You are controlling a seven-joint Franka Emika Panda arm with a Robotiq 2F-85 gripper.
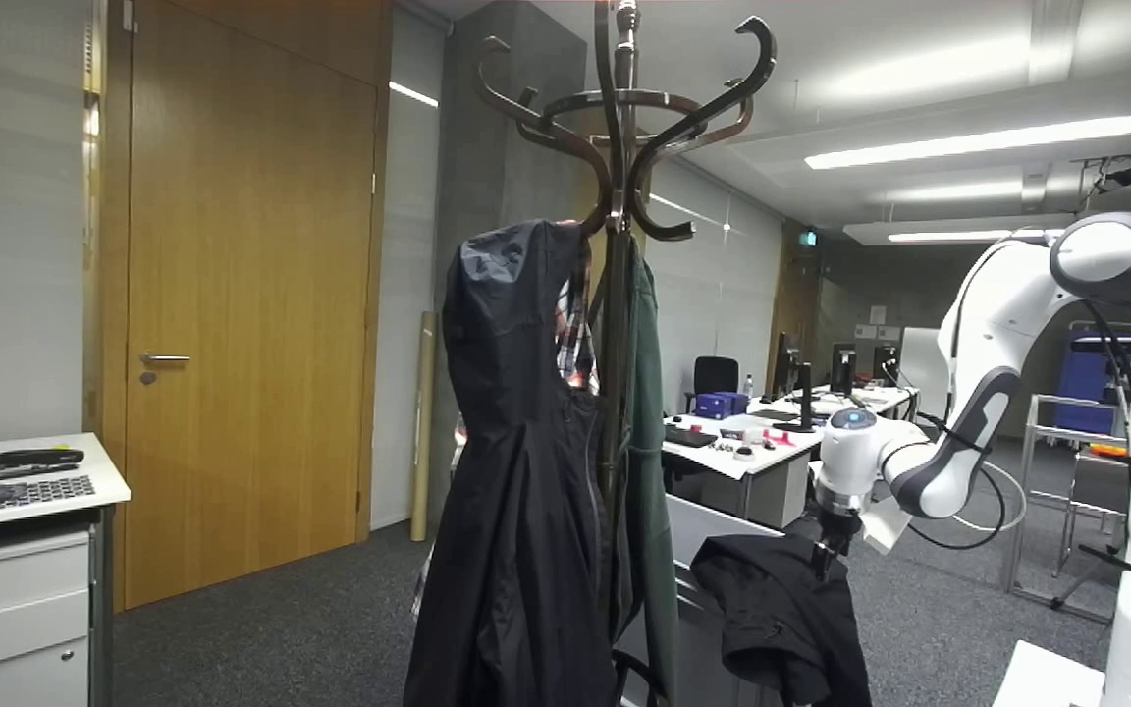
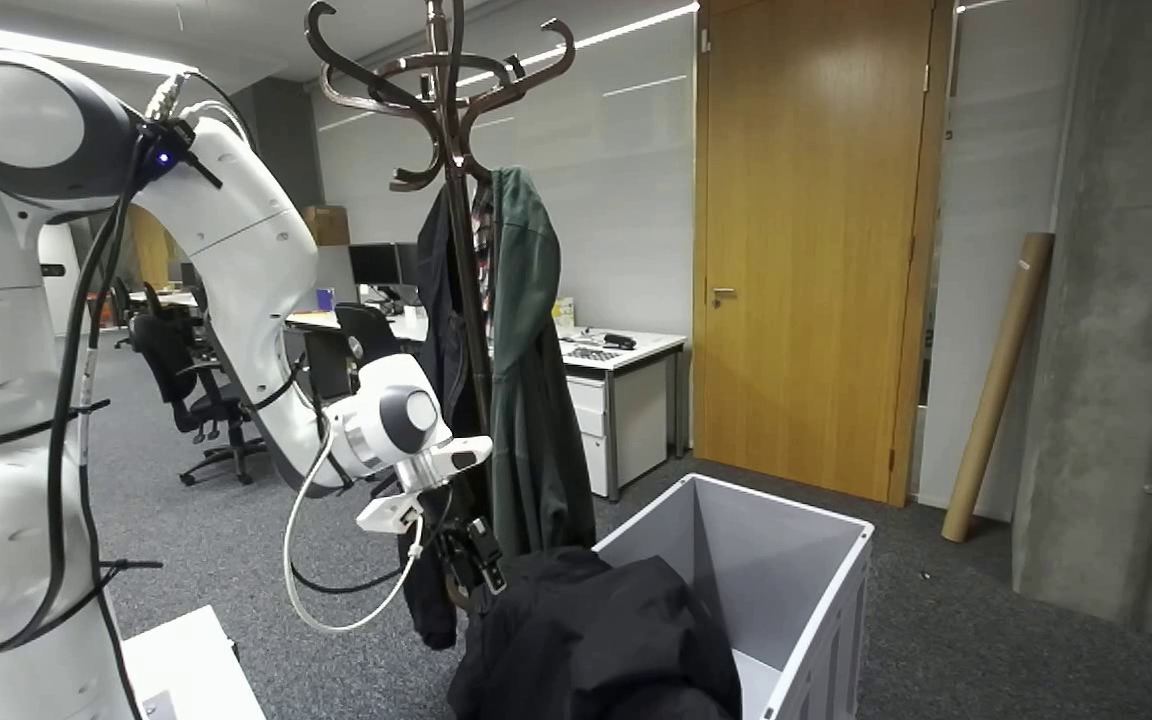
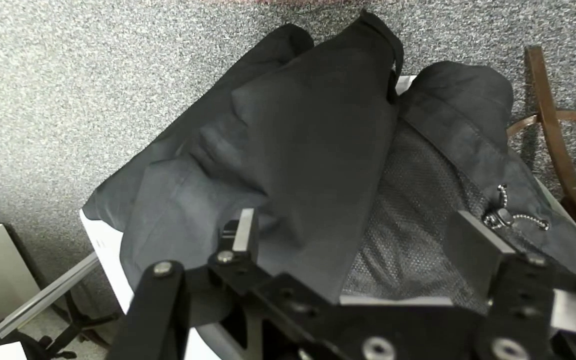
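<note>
A black jacket [image 3: 313,140] lies bunched over the rim of a grey bin [image 2: 781,535]. The jacket [image 1: 781,609] hangs partly down the bin's outside. My gripper [image 3: 363,232] is directly above it, jaws wide apart, with bare cloth showing between them. Mesh lining and a drawcord toggle [image 3: 504,216] show near the right finger. In both exterior views the gripper [image 1: 829,558] points down at the jacket's upper folds. Whether the fingertips touch the cloth I cannot tell. Much of the bin's inside is hidden under the jacket [image 2: 616,640].
A dark wooden coat rack [image 2: 469,270] stands close beside the gripper and bin. On it hang a dark hooded jacket [image 1: 516,442], a green jacket [image 2: 526,300] and a plaid garment [image 1: 575,339]. The rack's curved foot [image 3: 550,115] reaches near the bin.
</note>
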